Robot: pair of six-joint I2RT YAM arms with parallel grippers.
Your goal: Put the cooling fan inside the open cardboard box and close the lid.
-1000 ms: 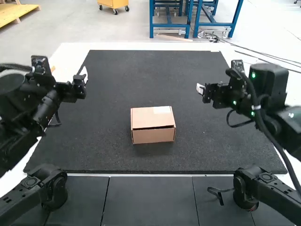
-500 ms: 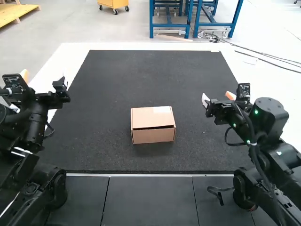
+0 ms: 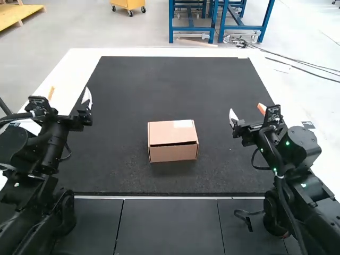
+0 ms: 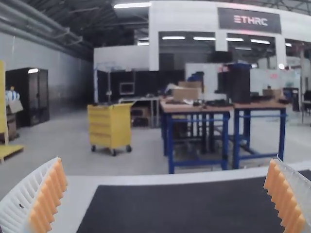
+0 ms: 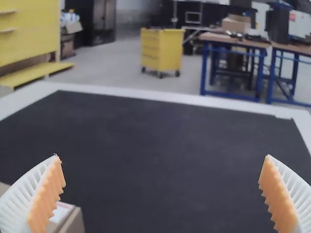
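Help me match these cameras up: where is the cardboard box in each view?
High view: cardboard box centred on the black mat.
Left wrist view: aimed past it, over the mat's far edge.
Right wrist view: one corner beside a finger of the right claw.
Shared landmark: the black mat.

cardboard box (image 3: 172, 140) contents hidden, probably its corner cropped in right wrist view

Count: 1 cardboard box (image 3: 172, 140), with 1 pale label (image 3: 182, 125) on its top. 1 black mat (image 3: 175, 85) under it. 2 grippers: left gripper (image 3: 69, 98), right gripper (image 3: 247, 112). 2 white ribbed fingers (image 4: 29, 206) each, 4 orange pads (image 5: 46, 194) total.
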